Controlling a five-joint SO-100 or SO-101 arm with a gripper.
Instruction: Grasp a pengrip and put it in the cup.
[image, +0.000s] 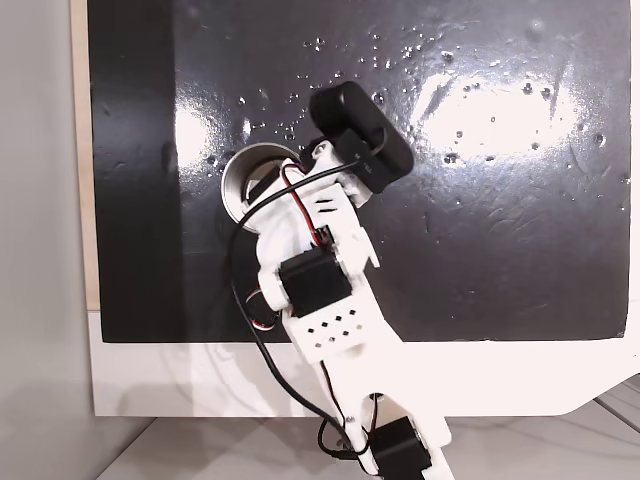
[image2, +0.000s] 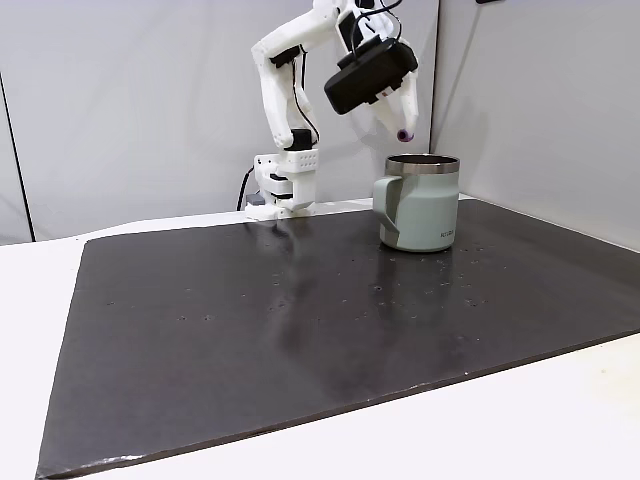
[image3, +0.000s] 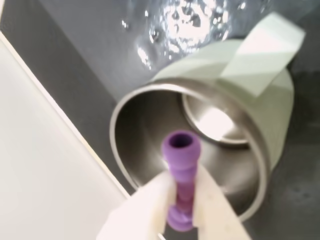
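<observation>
The cup (image2: 420, 205), a shiny metal mug with a pale grey-green body and handle, stands on the black mat; its open rim (image3: 150, 105) faces the wrist view. My gripper (image2: 403, 130) hangs just above the cup's mouth, shut on the purple pengrip (image3: 181, 155), a short ribbed tube held between the two white fingers (image3: 150, 210). In a fixed view from above, the arm covers most of the cup (image: 245, 175) and hides the pengrip.
The black mat (image2: 300, 330) covers most of the white table, with wide bare room in front of the cup. The arm's base (image2: 282, 190) stands at the mat's far edge. A grey wall rises close behind.
</observation>
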